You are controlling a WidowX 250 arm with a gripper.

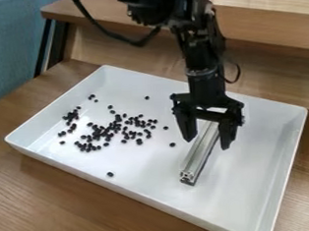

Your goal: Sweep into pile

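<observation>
One white tray [144, 179] around beans [139, 141]; ledge [270, 24] behind.

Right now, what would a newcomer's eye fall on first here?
Probably the black robot arm, coming down from the top edge, its gripper over a silvery bar in the white tray. Next, the dark bean-like pieces scattered mostly across the tray's left side, stark against the white.
</observation>
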